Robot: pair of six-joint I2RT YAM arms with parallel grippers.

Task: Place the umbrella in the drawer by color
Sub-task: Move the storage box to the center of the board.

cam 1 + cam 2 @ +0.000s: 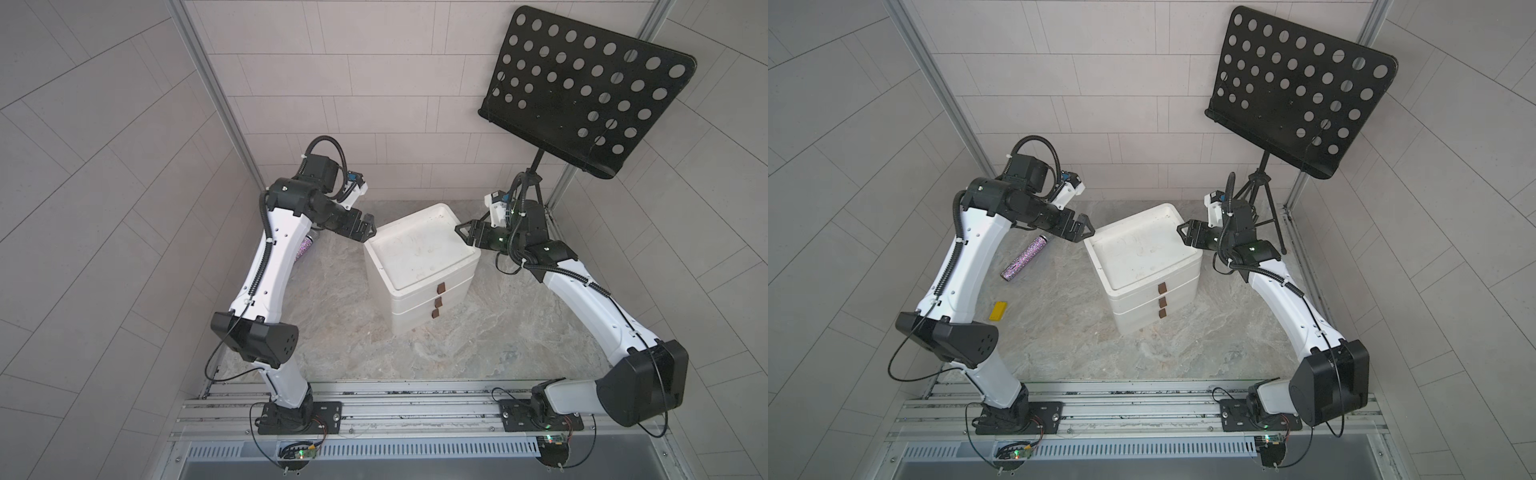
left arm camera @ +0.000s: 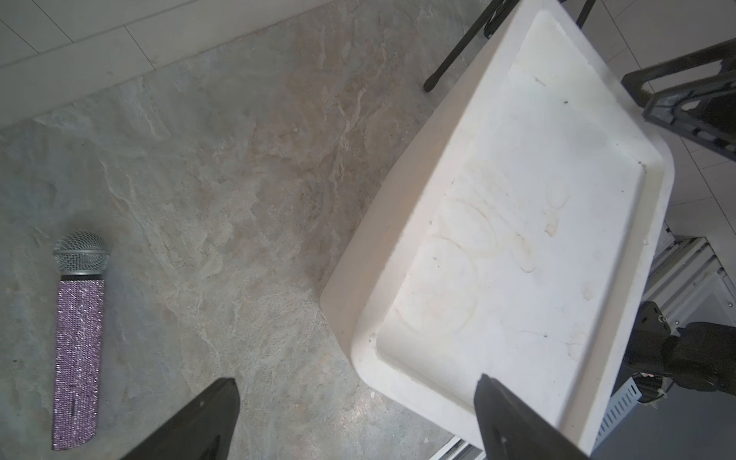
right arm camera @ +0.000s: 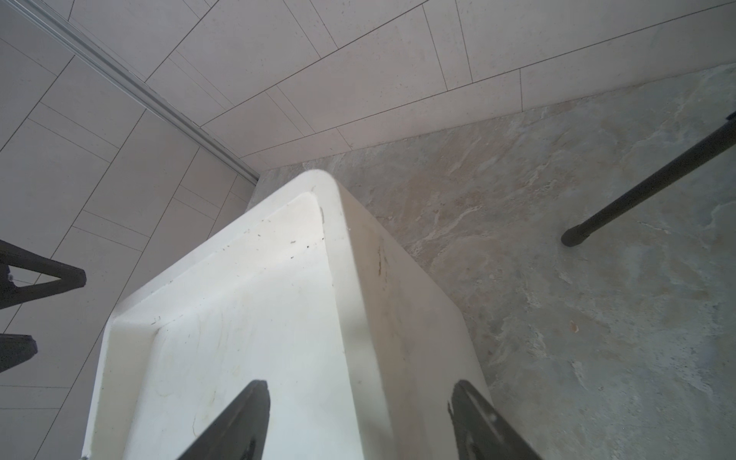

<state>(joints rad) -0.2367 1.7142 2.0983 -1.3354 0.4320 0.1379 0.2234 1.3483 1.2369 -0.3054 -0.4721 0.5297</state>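
Nothing started: no umbrella in view
Purple microphone [image 1: 1025, 257] lies left; my left claw [image 1: 1084, 228] gapes empty beside the shut three-drawer chest [image 1: 1142, 249]; my right claw [image 1: 1183, 236], jaws apart, straddles its right rim. Next, likely: find umbrella, open drawer.

The drawer unit [image 1: 1138, 309] is white, the microphone [image 1: 1024, 257] glittery purple.

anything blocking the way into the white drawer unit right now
Only the drawers themselves: all three on the drawer unit are shut, their brown handles stacked down the front. Nothing visible stands in front of them. The left pincer hovers open and empty by the top corner.
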